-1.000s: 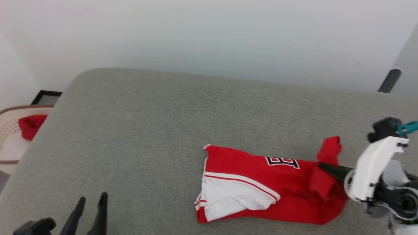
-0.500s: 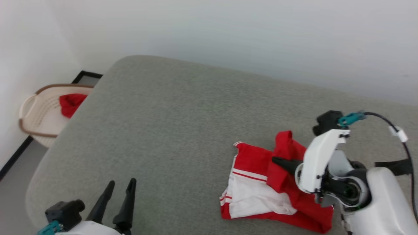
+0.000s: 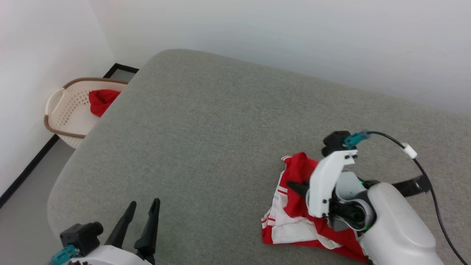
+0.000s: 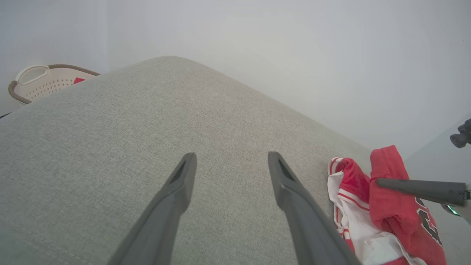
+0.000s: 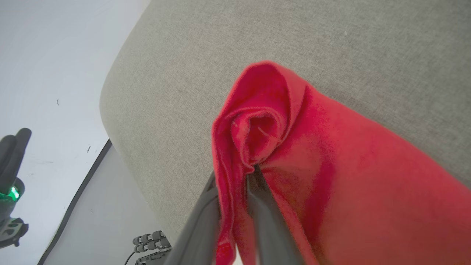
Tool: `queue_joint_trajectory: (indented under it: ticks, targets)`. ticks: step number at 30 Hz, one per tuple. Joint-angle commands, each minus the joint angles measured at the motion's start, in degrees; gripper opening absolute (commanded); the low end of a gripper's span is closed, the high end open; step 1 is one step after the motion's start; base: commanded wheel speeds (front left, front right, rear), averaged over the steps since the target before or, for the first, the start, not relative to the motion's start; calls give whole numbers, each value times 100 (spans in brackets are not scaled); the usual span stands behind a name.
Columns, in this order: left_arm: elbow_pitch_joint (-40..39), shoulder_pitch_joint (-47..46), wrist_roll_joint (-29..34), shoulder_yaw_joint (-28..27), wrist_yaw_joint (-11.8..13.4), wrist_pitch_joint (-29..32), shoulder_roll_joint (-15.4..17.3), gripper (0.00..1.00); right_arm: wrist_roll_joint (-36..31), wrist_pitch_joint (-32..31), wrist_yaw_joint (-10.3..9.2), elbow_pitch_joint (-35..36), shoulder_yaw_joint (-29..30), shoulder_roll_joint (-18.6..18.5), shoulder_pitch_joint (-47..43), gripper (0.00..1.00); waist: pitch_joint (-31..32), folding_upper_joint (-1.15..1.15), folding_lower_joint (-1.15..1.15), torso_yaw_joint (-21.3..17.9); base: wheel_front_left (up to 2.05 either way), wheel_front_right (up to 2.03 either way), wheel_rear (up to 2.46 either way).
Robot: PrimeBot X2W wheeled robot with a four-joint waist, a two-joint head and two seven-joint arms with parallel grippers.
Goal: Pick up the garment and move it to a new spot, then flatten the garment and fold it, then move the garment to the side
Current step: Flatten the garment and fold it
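Toward the right side of the grey cushion (image 3: 206, 129) the shirt (image 3: 290, 224) lies bunched, one red fold pinched in the narrow jaws of the right gripper (image 5: 235, 176), a thin hold that may slip when pulled, while the left gripper (image 3: 144, 202) stands wide open.

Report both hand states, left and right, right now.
Left hand: open, holding nothing.
Right hand: closed on a fold of the garment.
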State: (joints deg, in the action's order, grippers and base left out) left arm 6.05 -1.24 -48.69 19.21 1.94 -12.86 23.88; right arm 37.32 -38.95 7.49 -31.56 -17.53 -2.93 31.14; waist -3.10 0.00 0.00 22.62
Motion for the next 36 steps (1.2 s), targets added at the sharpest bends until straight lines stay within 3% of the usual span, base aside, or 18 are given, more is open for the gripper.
queue_joint_trajectory:
  ticks: [1, 2, 14, 19, 25, 36]
  targets:
    - [8, -56, 53, -3, -20, -21, -11, 100, -14, 41, 0, -10, -43, 7, 71, 78, -7, 0, 0, -20, 0, 0, 0]
    - [37, -77, 47, -11, -11, -40, -27, 100, -43, 120, 0, -110, -267, 10, 159, 100, -4, 0, 0, -70, 0, 0, 0]
    - [27, 112, 48, -84, 56, -56, 95, 100, -10, 245, 0, 299, -795, -15, 293, 100, 238, 0, 0, -556, 0, 0, 0]
    - [-109, 301, 148, -186, 173, -93, 250, 100, 2, 455, -1, 930, -732, -367, -49, 100, 450, 0, 0, -1014, 0, 0, 0]
    - [-357, 582, 267, -377, 250, -170, 362, 100, -148, 997, -1, 1589, -469, -905, -554, 100, 561, 0, 0, -1617, 0, 0, 0]
    - [-578, 910, 558, -694, 295, -223, 374, 100, -513, 2010, 0, 2295, 484, -1418, -1492, 100, 661, 0, 0, -2505, 0, 0, 0]
